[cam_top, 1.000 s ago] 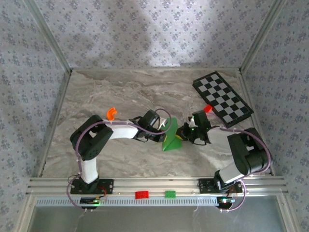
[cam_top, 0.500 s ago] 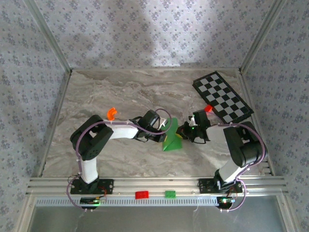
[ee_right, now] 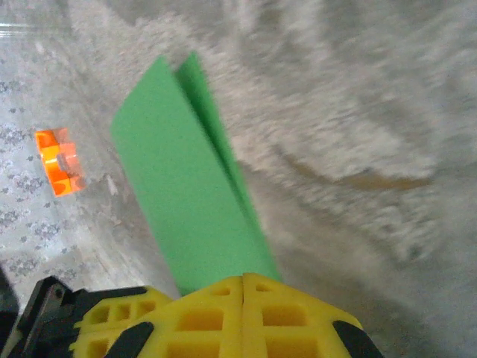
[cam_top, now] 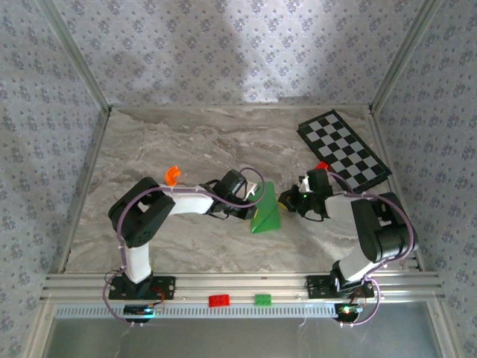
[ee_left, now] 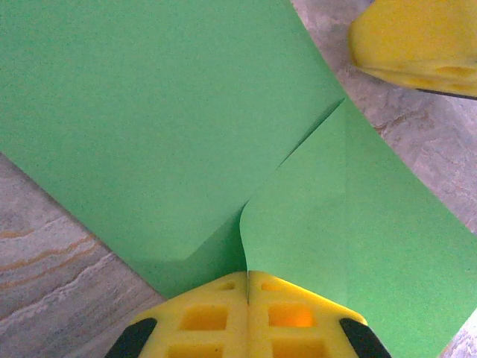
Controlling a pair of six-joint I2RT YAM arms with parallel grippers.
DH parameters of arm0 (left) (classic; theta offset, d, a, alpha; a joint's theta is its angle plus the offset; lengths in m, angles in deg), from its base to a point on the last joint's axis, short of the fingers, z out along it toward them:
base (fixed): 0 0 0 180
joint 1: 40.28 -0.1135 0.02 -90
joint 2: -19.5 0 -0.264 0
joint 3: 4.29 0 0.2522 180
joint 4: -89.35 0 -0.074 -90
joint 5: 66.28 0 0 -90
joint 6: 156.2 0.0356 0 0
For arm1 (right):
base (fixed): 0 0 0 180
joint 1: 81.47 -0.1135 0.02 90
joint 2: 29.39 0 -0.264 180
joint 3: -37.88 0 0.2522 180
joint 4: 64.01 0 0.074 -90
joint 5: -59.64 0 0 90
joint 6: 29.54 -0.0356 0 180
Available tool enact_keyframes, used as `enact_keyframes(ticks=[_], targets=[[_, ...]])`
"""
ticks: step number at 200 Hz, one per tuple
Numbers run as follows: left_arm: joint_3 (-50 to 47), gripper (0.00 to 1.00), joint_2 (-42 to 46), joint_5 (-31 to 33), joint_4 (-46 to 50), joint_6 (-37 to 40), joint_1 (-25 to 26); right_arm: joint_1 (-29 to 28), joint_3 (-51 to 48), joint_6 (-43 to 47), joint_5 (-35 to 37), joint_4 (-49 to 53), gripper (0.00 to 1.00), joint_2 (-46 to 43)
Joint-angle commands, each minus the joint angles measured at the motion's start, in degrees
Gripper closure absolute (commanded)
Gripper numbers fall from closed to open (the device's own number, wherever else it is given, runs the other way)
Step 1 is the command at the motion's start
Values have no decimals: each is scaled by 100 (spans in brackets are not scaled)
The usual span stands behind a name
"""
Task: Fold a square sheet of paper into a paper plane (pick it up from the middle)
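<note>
Left gripper [ee_left: 247,287] was clamped on the fold of the square sheet of paper [ee_left: 149,112], which stood tented mid-way across the bench [cam_top: 149,149], nearer its near edge. Right gripper [ee_right: 244,287] was closed, apparently empty, just beside the sheet. Likely the centre-crease step; next needs flattening with edges aligned. Versus a second earlier, the right wrist had backed off toward the right edge and the sheet hadn't moved.

Bare table [cam_top: 164,138] at the back; folded green paper [cam_top: 265,214] centre, checkered board [cam_top: 343,152] far right.
</note>
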State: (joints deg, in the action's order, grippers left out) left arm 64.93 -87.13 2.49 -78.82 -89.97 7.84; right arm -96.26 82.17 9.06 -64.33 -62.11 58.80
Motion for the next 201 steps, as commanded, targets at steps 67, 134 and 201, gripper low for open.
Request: enact_keyframes(ticks=[67,134,201], targets=[[-35,98,-174,22,399,100,42,-824,293,83,217,638,97,324],[35,90,83,-52,418,-69,49,-798,-102,262,423,821,99,569],[126,67,960,199,732,-917,22,-732,-148,324,437,892,100,529]])
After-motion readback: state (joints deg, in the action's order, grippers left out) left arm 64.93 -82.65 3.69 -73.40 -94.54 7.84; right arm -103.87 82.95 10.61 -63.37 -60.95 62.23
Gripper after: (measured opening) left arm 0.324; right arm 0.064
